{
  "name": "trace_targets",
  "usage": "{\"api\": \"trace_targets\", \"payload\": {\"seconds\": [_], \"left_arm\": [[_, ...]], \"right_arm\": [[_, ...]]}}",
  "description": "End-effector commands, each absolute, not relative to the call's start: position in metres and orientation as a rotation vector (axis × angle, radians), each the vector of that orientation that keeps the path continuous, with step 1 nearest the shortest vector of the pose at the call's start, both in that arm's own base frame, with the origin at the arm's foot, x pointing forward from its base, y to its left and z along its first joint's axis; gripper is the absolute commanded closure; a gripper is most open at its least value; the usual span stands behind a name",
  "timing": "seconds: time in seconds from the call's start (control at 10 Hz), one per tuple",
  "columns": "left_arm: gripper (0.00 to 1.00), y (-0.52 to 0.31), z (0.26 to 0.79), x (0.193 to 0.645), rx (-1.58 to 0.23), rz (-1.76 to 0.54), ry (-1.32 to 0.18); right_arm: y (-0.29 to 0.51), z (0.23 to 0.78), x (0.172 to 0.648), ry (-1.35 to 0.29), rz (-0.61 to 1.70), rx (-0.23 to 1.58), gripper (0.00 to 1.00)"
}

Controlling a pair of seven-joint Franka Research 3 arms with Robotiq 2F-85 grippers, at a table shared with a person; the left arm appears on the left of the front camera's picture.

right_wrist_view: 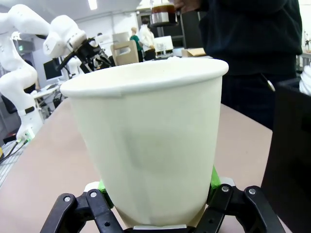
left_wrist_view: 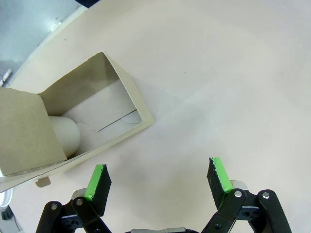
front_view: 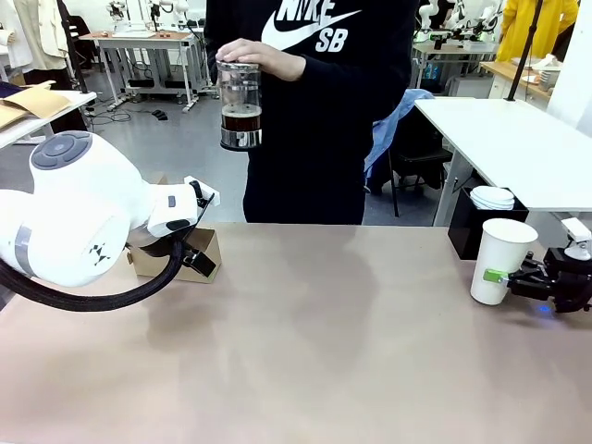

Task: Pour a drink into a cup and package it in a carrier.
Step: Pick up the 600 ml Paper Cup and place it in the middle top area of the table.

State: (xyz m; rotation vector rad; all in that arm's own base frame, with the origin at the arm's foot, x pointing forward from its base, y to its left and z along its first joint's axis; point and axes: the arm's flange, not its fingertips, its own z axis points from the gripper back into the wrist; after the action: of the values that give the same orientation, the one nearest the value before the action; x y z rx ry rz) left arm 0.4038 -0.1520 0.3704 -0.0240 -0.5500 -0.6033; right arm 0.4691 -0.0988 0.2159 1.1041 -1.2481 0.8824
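A person's hand holds the glass jug [front_view: 240, 106] above the table's far edge, with the dark drink [front_view: 241, 121] in its lower part. The jug [right_wrist_view: 163, 12] also shows at the top of the right wrist view. My right gripper [front_view: 504, 277] is shut on the white paper cup [front_view: 499, 259], which is held just above the table's right edge. The cup [right_wrist_view: 146, 141] sits between the green pads [right_wrist_view: 214, 177]. The brown cardboard carrier [front_view: 211, 248] stands at the far left. My left gripper [left_wrist_view: 158, 177] hangs open just beside the carrier [left_wrist_view: 121, 92], touching nothing.
A black box [front_view: 465, 229] with white lids [front_view: 492, 197] stands behind the cup at the right. The left arm's big white body [front_view: 74, 217] covers the table's left side. A pale rounded shape [left_wrist_view: 65, 136] lies inside the carrier. Open tabletop [front_view: 324, 333] spans the middle.
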Motion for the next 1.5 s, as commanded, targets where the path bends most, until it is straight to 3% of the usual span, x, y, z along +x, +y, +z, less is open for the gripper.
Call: {"api": "trace_targets", "payload": {"seconds": [0.0,0.3,0.6,1.0,1.4], "left_arm": [[0.0,-0.152,0.37,0.404,-0.025,-0.604,-0.55],[0.0,-0.152,0.37,0.404,-0.025,-0.604,-0.55],[0.0,-0.152,0.37,0.404,-0.025,-0.604,-0.55],[0.0,-0.152,0.37,0.404,-0.025,-0.604,-0.55],[0.0,-0.152,0.37,0.404,-0.025,-0.604,-0.55]], "right_arm": [[-0.065,0.249,0.455,-1.298,0.86,1.053,0.2],[0.004,0.296,0.453,-1.358,0.746,1.001,0.2],[0.079,0.303,0.504,-1.385,0.663,0.993,0.2],[0.134,0.275,0.574,-1.442,0.668,0.979,0.2],[0.145,0.249,0.6,-1.444,0.685,0.906,0.2]]}}
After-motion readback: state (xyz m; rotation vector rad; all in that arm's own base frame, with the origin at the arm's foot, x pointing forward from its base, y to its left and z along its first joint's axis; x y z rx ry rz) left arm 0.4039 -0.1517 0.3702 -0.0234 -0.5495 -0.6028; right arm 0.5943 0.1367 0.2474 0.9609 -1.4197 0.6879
